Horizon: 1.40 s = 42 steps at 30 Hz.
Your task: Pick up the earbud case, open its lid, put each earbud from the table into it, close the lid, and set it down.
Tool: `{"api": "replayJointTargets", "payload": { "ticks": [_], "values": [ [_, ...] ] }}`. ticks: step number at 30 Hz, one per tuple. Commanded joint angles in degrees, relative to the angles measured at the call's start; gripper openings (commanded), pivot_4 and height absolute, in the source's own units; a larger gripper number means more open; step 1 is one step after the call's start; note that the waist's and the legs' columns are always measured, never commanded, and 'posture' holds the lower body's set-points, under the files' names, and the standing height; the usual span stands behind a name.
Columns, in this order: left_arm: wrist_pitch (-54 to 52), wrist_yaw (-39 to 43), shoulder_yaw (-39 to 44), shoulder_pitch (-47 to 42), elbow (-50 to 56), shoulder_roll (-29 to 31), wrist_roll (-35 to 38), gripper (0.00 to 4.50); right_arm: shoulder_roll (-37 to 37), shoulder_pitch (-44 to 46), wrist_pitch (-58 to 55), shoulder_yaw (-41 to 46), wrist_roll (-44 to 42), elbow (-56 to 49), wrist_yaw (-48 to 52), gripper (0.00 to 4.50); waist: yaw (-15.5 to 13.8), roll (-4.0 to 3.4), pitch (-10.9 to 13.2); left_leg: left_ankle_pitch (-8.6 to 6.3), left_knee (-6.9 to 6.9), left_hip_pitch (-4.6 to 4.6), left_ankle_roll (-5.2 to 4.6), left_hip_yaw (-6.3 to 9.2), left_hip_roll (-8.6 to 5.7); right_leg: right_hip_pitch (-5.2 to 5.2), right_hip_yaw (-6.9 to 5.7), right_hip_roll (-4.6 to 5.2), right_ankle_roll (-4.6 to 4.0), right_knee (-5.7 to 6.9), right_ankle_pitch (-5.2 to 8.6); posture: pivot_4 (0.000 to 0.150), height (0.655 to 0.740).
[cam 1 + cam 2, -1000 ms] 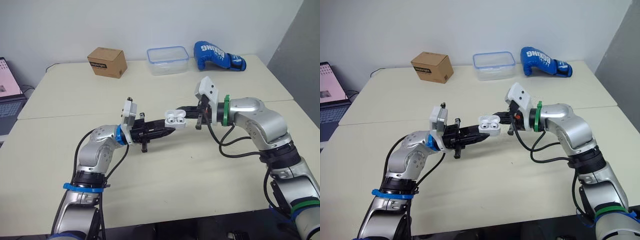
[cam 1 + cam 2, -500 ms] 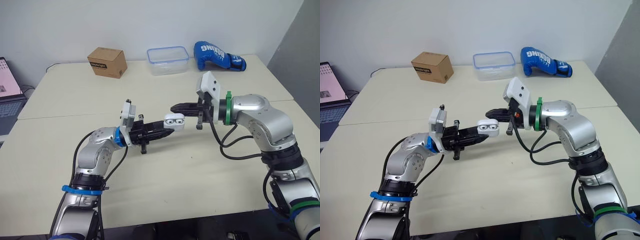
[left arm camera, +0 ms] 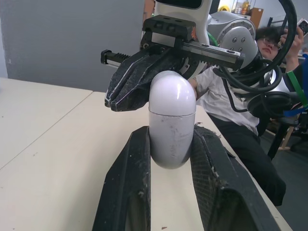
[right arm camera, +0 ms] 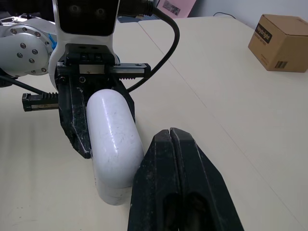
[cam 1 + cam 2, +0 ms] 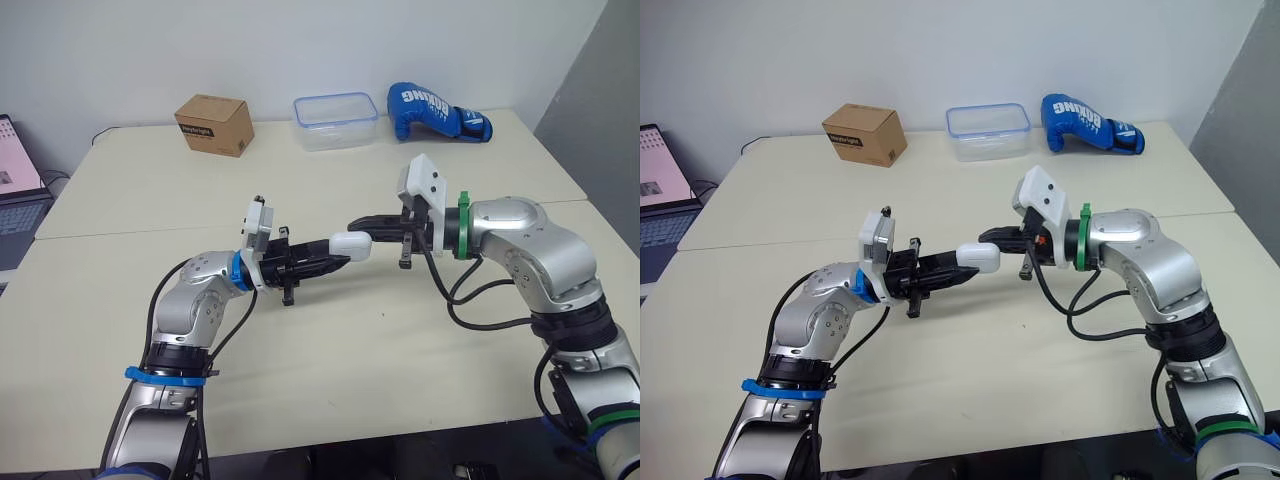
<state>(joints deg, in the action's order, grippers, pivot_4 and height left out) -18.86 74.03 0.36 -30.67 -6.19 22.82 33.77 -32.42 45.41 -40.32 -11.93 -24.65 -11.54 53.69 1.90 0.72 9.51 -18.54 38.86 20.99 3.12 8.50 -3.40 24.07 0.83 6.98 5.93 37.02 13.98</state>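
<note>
The white earbud case [image 5: 349, 245] is held above the middle of the table, its lid closed. My left gripper [image 5: 337, 259] is shut on its lower half; in the left wrist view the case [image 3: 172, 120] stands upright between the two black fingers [image 3: 129, 190]. My right gripper [image 5: 353, 221] is shut, its tip resting against the lid side of the case. The right wrist view has its closed fingertips [image 4: 169, 136] beside the case [image 4: 115, 149]. I see no earbud on the table.
A cardboard box [image 5: 213, 124], a clear plastic container [image 5: 335, 120] and a blue boxing glove [image 5: 435, 111] stand along the table's far edge. A laptop [image 5: 15, 190] sits at the far left. A seated person [image 3: 231, 106] is beyond the table.
The case lid was open with both earbuds showing inside; now it is closed. My right gripper moved up against the lid. The left gripper kept hold of the case.
</note>
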Motion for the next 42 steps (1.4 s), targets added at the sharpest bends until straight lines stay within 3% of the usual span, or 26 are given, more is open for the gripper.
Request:
{"api": "replayJointTargets", "payload": {
  "ticks": [1,8,17,25,38,42],
  "values": [
    [-0.4,-1.6,1.5,-1.2,1.6,0.1,1.3,0.79,0.3,-0.2,2.6,1.0,0.0,-2.5,0.6,0.03,0.0,0.00,0.0,0.00,0.00,0.00,0.00,0.00,0.00,0.00,0.00,0.00,0.00,0.00,0.00,0.150,0.7307],
    [-10.8,-8.8,0.3,-1.5,4.4,2.4,0.5,0.79,-4.2,0.2,7.0,3.6,2.9,2.8,2.2,0.03,0.0,0.00,0.0,0.00,0.00,0.00,0.00,0.00,-0.01,0.00,0.00,0.00,0.00,0.00,0.00,0.150,0.7307],
    [-26.4,-16.8,-0.6,-3.7,3.9,4.4,1.2,0.79,-11.4,-6.8,13.0,6.8,4.0,3.2,6.6,0.03,0.0,0.01,0.0,0.00,0.00,-0.01,0.00,-0.02,0.01,-0.01,0.00,-0.02,0.00,0.03,0.00,0.150,0.7307],
    [-37.8,-19.7,-2.2,-9.7,-6.0,2.4,1.6,0.79,-12.4,-9.8,10.3,8.9,1.9,-1.8,6.4,0.03,-0.1,0.02,0.0,0.00,-0.01,-0.01,0.00,-0.04,0.00,-0.02,0.01,-0.01,0.00,-0.02,0.00,0.150,0.7307],
    [-38.2,-22.7,-3.2,-18.1,-26.3,-3.7,-4.6,0.79,-15.4,-15.6,6.1,11.0,-1.2,-9.0,6.3,0.03,-0.2,0.05,0.0,0.00,0.02,0.01,0.00,-0.03,-0.03,-0.03,-0.01,0.01,0.00,0.00,0.00,0.150,0.7307],
    [-37.9,-22.9,-3.9,-18.8,-28.3,-4.1,-6.8,0.79,-15.4,-17.1,4.8,11.4,-2.0,-10.6,5.4,0.03,-0.2,0.04,0.0,0.00,0.02,0.01,0.00,-0.06,-0.03,-0.02,0.01,0.01,0.01,0.01,0.00,0.150,0.7307]
  ]
}}
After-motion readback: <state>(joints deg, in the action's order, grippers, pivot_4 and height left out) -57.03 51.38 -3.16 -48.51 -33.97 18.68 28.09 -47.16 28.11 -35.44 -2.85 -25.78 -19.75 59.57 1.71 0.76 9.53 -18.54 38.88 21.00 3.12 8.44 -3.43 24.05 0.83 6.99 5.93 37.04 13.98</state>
